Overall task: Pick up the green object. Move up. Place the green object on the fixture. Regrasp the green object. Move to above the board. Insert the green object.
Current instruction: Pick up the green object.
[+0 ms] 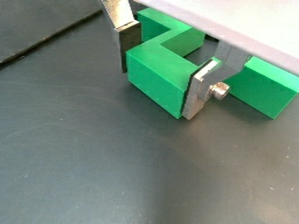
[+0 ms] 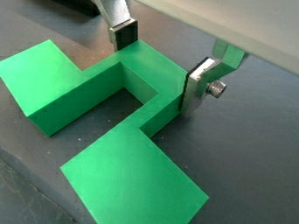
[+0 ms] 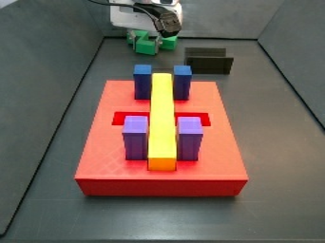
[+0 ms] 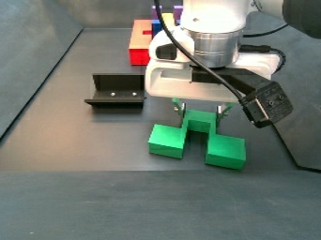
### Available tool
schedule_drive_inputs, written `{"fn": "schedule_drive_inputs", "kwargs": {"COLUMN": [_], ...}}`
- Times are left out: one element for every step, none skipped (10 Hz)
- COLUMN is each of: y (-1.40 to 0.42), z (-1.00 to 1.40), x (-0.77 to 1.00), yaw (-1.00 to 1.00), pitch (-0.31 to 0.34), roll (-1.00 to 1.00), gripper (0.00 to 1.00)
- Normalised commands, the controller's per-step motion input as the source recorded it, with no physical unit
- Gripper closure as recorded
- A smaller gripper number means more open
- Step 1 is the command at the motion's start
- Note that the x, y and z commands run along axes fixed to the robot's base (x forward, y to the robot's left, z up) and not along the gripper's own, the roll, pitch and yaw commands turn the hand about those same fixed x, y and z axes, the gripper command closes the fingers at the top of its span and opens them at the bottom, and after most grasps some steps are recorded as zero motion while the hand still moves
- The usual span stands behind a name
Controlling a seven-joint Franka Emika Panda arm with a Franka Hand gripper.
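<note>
The green object [image 1: 158, 74] [image 2: 70, 83] is a bright green stepped piece lying flat on the dark floor. In both wrist views my gripper [image 1: 158, 77] [image 2: 162, 66] is lowered over it. Its silver fingers [image 1: 200, 90] press on opposite ends of the middle bridge of the piece, so it is shut on that bridge. In both side views the gripper [image 3: 152, 33] [image 4: 194, 112] stands straight over the green object [image 3: 146, 42] [image 4: 170, 141]. The dark fixture [image 3: 208, 63] [image 4: 115, 92] stands apart from it on the floor. The red board [image 3: 114, 161] [image 4: 135, 52] lies farther off.
On the board stand a long yellow bar [image 3: 162, 114], blue blocks [image 3: 143, 74] and purple blocks [image 3: 136, 138]. Grey walls [image 3: 64, 114] enclose the dark floor. The arm's black cable [image 4: 251, 89] hangs beside the wrist.
</note>
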Motion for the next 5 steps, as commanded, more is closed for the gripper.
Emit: {"fn": "schedule_drive_inputs", "kwargs": {"y": [0.00, 0.00, 0.00, 0.00, 0.00], "z": [0.00, 0.00, 0.00, 0.00, 0.00], "x": [0.00, 0.00, 0.00, 0.00, 0.00], "yaw": [0.00, 0.00, 0.00, 0.00, 0.00], "pitch": [0.000, 0.000, 0.000, 0.000, 0.000], "roll": [0.00, 0.00, 0.00, 0.00, 0.00], "gripper": [1.00, 1.00, 1.00, 1.00, 1.00]}}
